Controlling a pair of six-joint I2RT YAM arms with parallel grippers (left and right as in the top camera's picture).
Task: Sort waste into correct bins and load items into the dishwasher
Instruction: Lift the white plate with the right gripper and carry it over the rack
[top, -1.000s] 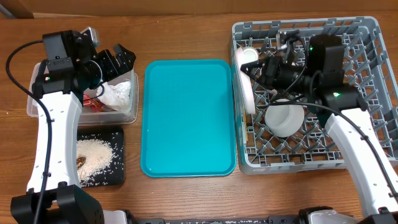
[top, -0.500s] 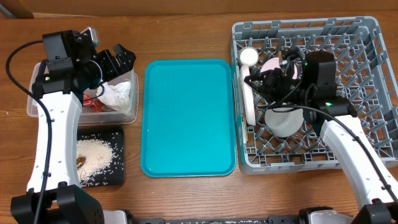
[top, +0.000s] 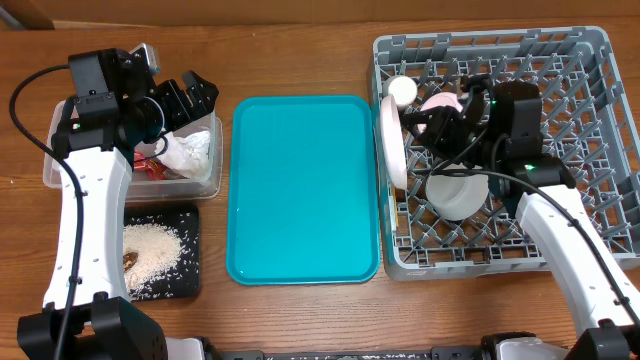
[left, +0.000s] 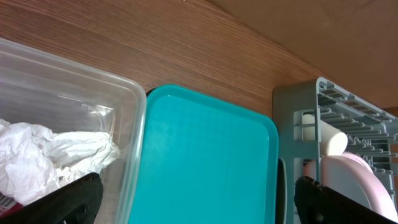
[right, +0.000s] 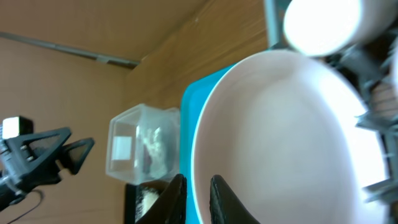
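Table (top: 300, 50): brown wood-grain top, grain laid lengthwise, evenly lit; a plain tan surface (left: 336, 25) is seen beyond its far edge in the left wrist view.

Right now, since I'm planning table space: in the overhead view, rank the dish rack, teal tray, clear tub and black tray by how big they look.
1. dish rack
2. teal tray
3. clear tub, partly hidden
4. black tray

right gripper (top: 425, 120) slid slightly right and down across the big square grey plastic peg rack (top: 590, 60), now right up against the round pale pink-white plate (top: 392, 150), which shifted slightly
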